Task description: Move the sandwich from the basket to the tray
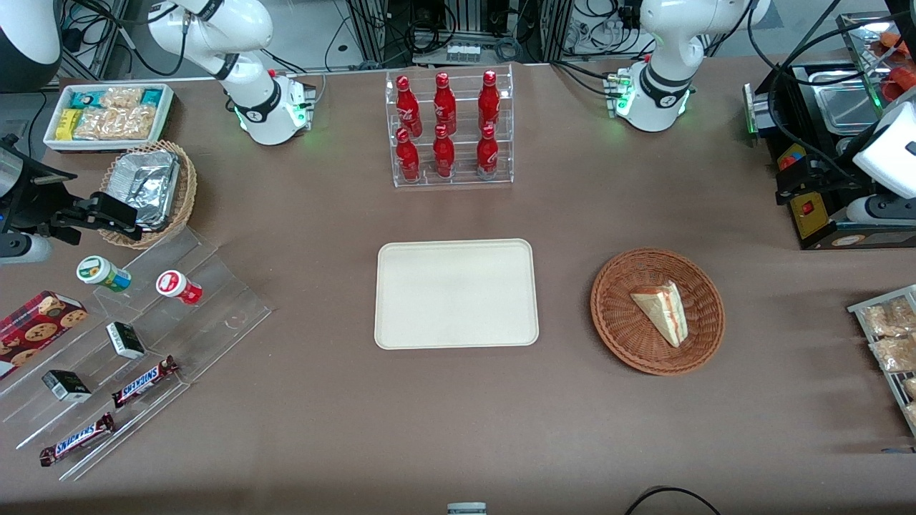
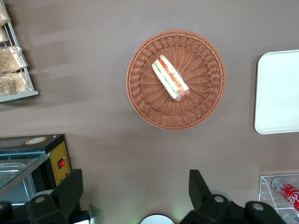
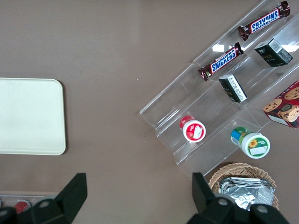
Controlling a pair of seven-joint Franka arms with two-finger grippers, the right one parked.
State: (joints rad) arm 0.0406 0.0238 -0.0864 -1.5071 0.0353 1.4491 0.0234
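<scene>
1. Sandwich [image 2: 170, 78] lies in the basket [image 2: 140, 88], seen from high above by the gripper [image 2: 135, 192], whose two dark fingers [image 2: 71, 190] stand well apart with nothing between them, over bare table [image 2: 117, 154].
2. The left wrist view shows those fingers; in the front view the gripper is dark against a dark machine, with part of the white arm at the working arm's end of the table.
3. That wrist view shows the filling edge of the sandwich, red and green stripes between pale bread; the front view shows the sandwich [image 1: 662, 310] mostly as a pale wedge with a thin orange line.
4. In the front view the basket [image 1: 615, 315] holds the sandwich alone, lying a little off centre.
5. Tray [image 1: 456, 293] sits beside the basket, apart from it, toward the parked arm's end, with nothing on it.
6. Clear rack [image 1: 451, 129], farther from the front camera than the tray, holds six red bottles [image 1: 444, 104].
7. At the parked arm's end, a tan basket [image 1: 184, 193] holds foil packets [image 1: 147, 182], and a white bin [image 1: 166, 107] holds snack packets.
8. Clear stepped stand [image 1: 222, 300] there carries two Snickers bars [image 1: 143, 381], small dark boxes and two little jars.
</scene>
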